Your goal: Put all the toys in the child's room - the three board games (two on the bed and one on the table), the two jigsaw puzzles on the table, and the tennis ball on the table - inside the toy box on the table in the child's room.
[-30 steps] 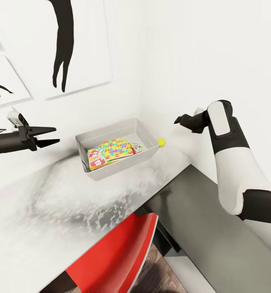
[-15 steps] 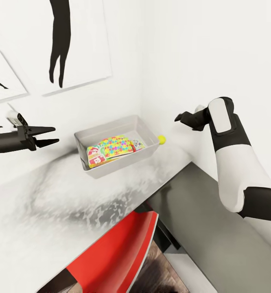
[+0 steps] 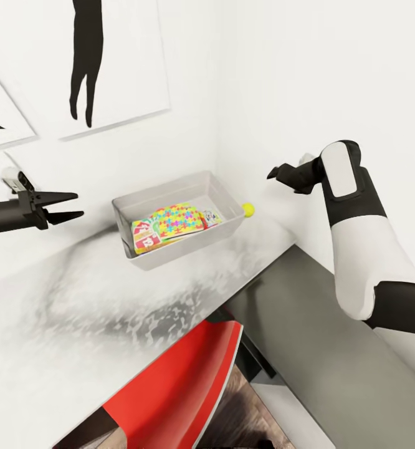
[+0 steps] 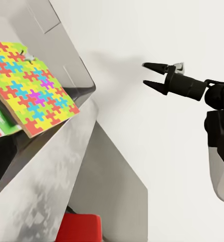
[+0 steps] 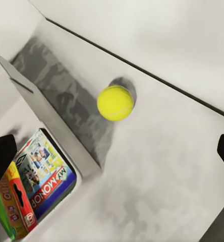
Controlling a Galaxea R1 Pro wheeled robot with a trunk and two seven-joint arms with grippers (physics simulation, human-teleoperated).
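Both grippers, left (image 3: 69, 207) and right (image 4: 151, 74), spread, empty; tennis ball (image 5: 115, 103) outside toy box (image 3: 223, 190), half-hidden.

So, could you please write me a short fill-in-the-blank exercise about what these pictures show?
1. The tennis ball lies on the table, ____ the toy box.
2. A jigsaw puzzle lies ____ the toy box.
3. The right gripper has its jaws ____.
4. The chair is ____.

Missing words: outside; inside; open; red
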